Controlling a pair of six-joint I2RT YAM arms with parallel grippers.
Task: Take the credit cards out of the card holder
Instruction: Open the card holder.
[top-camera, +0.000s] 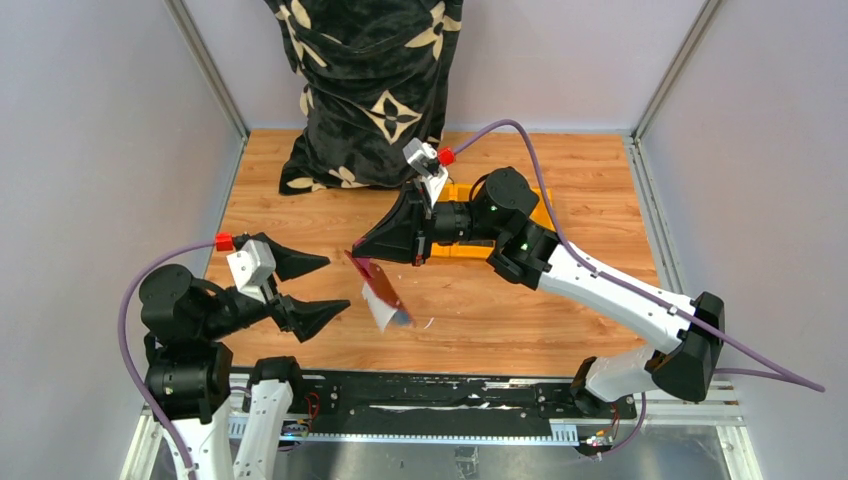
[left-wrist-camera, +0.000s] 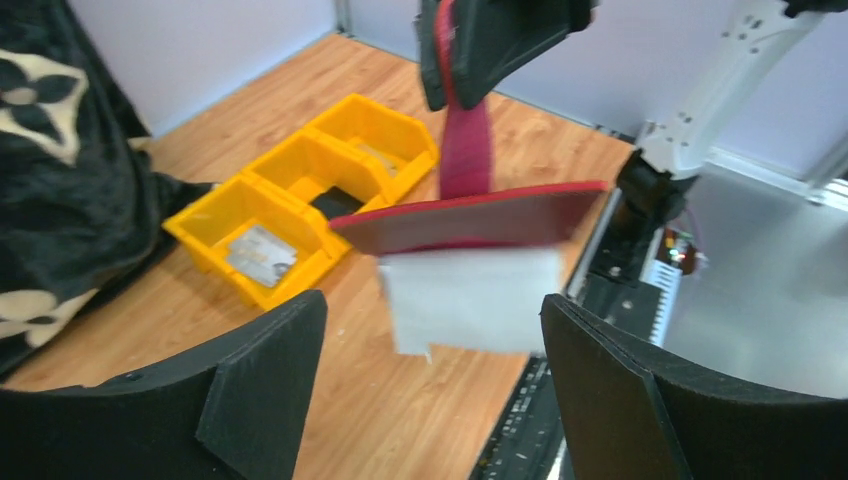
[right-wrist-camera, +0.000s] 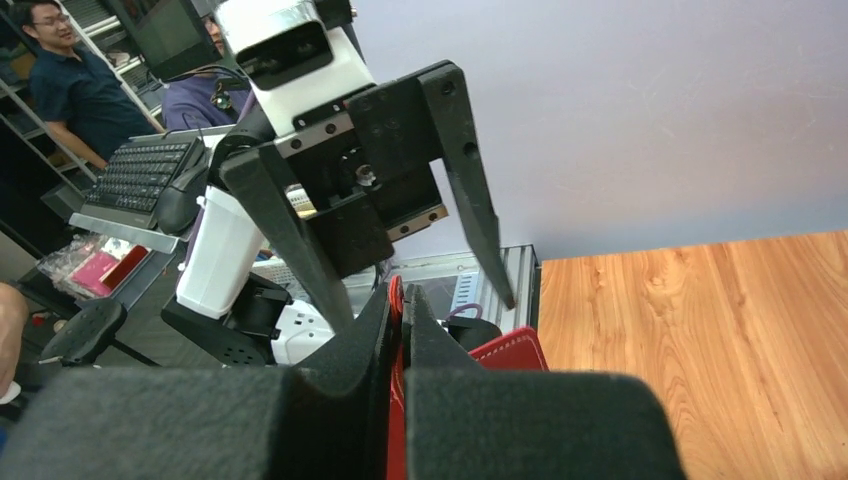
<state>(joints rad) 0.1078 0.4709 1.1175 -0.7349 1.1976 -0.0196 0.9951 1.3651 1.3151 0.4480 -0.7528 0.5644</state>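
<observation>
While the card holder (top-camera: 372, 278) hangs open, the left gripper (top-camera: 338, 284) gapes wide just left of it, a pale card (top-camera: 390, 316) dangles beneath, the right gripper (top-camera: 357, 250) pinches its top, and that arm (top-camera: 600, 285) half hides a yellow bin (top-camera: 452, 250) beyond.

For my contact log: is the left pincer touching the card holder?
Apart. The left wrist view shows the left pincer wide open, with clear gaps between each finger and the hanging card holder.
</observation>
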